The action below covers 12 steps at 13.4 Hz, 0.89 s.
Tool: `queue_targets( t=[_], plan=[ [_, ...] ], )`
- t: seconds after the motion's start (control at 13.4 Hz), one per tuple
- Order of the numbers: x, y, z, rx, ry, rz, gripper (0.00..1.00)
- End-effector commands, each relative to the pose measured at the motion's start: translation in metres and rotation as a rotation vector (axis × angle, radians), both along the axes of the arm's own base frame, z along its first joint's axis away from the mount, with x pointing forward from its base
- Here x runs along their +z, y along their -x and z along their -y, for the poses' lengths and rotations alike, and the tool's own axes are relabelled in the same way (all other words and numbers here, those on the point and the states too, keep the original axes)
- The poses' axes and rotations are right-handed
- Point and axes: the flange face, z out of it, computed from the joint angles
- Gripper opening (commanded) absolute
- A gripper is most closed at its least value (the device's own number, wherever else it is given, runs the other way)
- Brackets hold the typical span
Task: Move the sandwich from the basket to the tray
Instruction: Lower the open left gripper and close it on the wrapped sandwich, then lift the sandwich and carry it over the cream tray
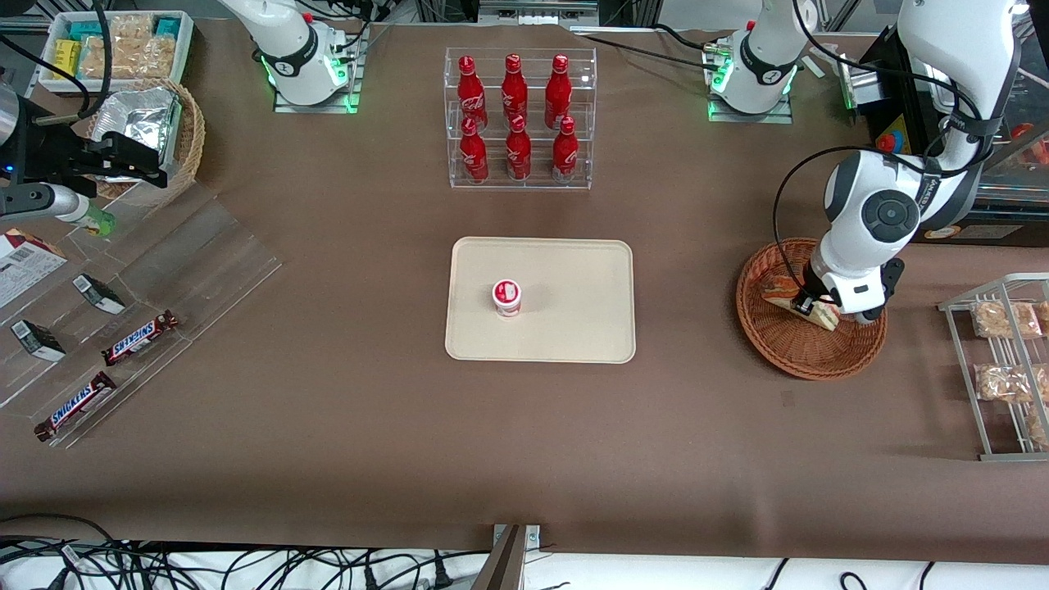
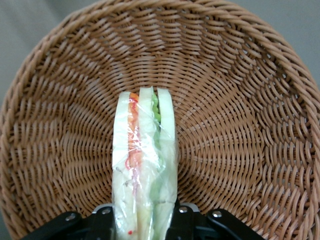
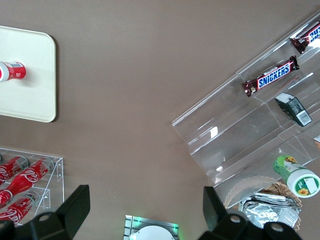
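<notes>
Wicker still surrounds the sandwich [image 2: 144,165], which sits in the basket [image 1: 811,344] with my jaws closed on its wrapped end. Lifting it and carrying it to the tray [image 1: 574,328] (occupied only by a small red-and-white cup [image 1: 506,297]) remains.

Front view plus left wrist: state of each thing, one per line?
sandwich: wrapped, on edge in the basket, between the claw's fingers
basket: upright, holds only the sandwich
claw: down in the basket, at the sandwich
tray: flat, holds one cup
cup: upright, lid on
cola bottles: upright, capped, in the rack
</notes>
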Motion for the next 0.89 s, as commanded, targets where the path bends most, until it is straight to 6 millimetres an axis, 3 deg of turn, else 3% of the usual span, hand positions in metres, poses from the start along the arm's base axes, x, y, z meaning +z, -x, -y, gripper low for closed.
queue_targets(
  t=[0.0, 0.45, 0.67, 0.82],
  plan=[
    [0.048, -0.014, 0.002, -0.089, -0.039, -0.049, 0.0],
    [0.153, -0.059, 0.032, -0.253, -0.015, -0.117, 0.0],
    [0.187, -0.064, 0.066, -0.433, 0.013, -0.129, 0.0],
    [0.208, -0.063, 0.104, -0.55, 0.025, -0.121, 0.0]
  ],
)
